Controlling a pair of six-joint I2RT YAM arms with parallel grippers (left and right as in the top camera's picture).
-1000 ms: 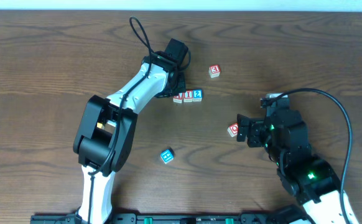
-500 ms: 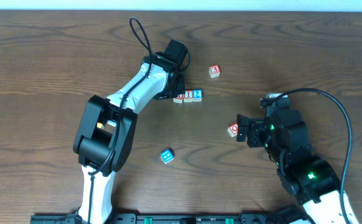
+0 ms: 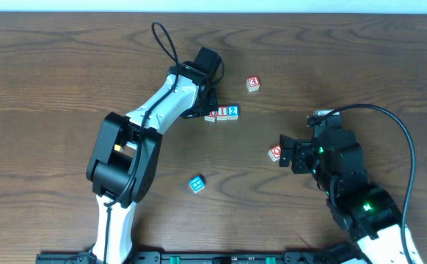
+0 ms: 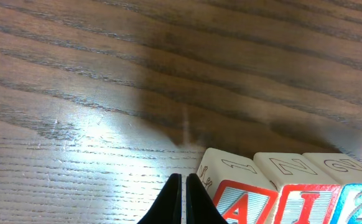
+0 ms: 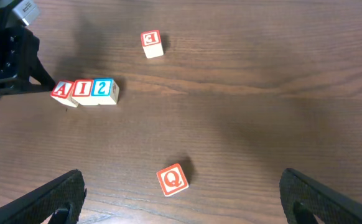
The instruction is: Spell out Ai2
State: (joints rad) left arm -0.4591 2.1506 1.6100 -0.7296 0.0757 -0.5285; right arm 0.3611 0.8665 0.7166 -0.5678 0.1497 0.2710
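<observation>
Wood table [image 3: 59, 66] fills the overhead view, with the A block [image 3: 210, 115], I block [image 3: 221, 113] and 2 block [image 3: 232, 111] touching in a row. The left gripper [image 3: 203, 111] sits at the A end. The right gripper [image 3: 285, 152] is well apart from the row, just beside the Q block [image 3: 275, 153]. A red block [image 3: 253, 83] and a blue block [image 3: 196, 184] lie loose.

Left wrist view: the jaws are pressed together with nothing between them, and their tips are just left of the A block's corner. Whether they touch it, I cannot tell.

Right wrist view: the jaws stand wide apart, with the Q block on the table between and just ahead of them.
</observation>
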